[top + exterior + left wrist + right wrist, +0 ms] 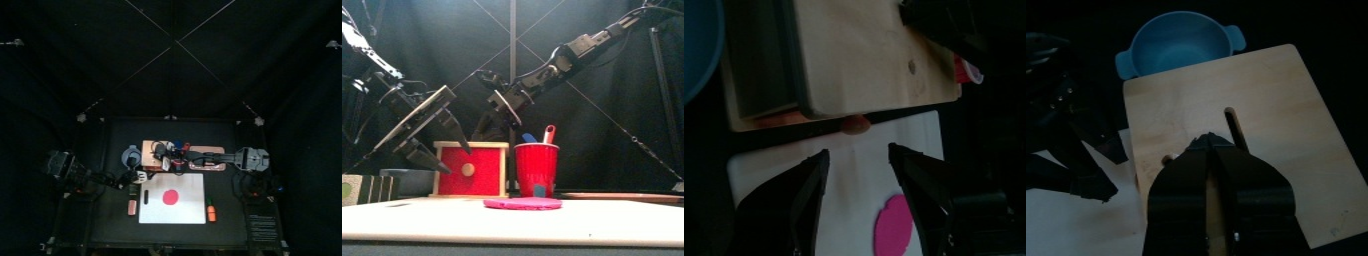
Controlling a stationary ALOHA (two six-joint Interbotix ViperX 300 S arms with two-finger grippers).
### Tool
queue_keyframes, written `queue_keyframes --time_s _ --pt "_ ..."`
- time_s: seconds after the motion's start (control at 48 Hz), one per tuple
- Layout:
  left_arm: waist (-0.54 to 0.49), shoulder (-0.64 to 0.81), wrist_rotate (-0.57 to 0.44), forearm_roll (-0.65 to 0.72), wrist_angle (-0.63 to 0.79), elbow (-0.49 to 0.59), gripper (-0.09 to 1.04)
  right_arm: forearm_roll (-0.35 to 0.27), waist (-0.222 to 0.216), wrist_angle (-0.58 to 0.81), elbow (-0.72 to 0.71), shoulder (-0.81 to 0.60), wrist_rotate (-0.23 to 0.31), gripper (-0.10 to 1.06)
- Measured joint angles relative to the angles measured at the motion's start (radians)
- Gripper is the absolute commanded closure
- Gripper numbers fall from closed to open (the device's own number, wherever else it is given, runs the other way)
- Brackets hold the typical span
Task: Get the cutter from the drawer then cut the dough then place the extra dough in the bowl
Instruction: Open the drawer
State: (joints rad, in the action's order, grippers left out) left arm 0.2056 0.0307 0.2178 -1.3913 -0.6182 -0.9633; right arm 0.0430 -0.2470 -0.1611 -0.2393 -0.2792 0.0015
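Observation:
The pale wooden box [171, 152] stands behind the white cutting board [190, 212], its red drawer front [470, 168] facing the board. In the left wrist view the drawer's knob [855, 125] sits just beyond my open left gripper [858, 155], which hovers over the board's back edge. The flat red dough disc [170, 195] lies on the board. My right gripper [1211, 148] is shut above the box's top [1280, 100], near its slot. The blue-grey bowl [1180, 45] stands beside the box. No cutter is in view.
A red cup [536, 170] with a blue and a red toy knife stands right of the drawer front. An orange toy [210, 213] lies at the board's right edge, and a small item [132, 207] lies left of the board.

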Motion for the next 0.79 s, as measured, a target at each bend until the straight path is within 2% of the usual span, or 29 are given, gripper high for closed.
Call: queue_keyframes --time_s 0.354,0.604,0.792 --pt "-0.063 -0.110 0.000 0.009 -0.021 0.078 0.09 0.002 0.003 -0.002 0.002 0.000 0.002 0.89" --pt "-0.074 -0.123 0.000 0.009 -0.057 0.089 0.10 0.000 0.006 -0.002 0.002 0.000 0.002 0.89" --pt "-0.077 -0.129 -0.005 0.011 -0.060 0.087 0.19 0.002 0.008 -0.002 0.002 -0.002 0.002 0.89"
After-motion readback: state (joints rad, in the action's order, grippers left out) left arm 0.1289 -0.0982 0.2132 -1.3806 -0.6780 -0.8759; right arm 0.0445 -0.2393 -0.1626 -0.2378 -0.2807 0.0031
